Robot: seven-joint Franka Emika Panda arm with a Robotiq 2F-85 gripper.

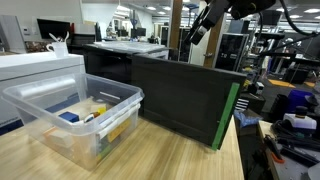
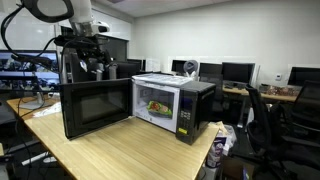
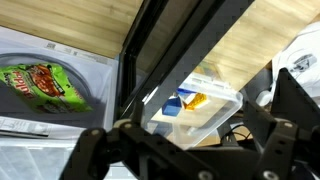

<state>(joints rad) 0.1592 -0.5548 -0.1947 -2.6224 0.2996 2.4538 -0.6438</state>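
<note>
- Hand hangs released, its fingers spread wide and grasping nothing; in both exterior views it sits just above the top edge of the microwave door.
- Wrist view shows the two dark fingers apart at the bottom of the picture, with the door's top edge running slantwise between and above them; whether they touch it cannot be told.
- Microwave door stands swung fully open, upright, with its dark window facing out.
- Microwave stands on the wooden bench, its lit inside in view.
- Plate lies inside the microwave, carrying a green and red packet.
- Clear plastic bin rests on the bench near the open door, apart from it, with blue and yellow things inside.
- Office desks and monitors fill the room behind.
</note>
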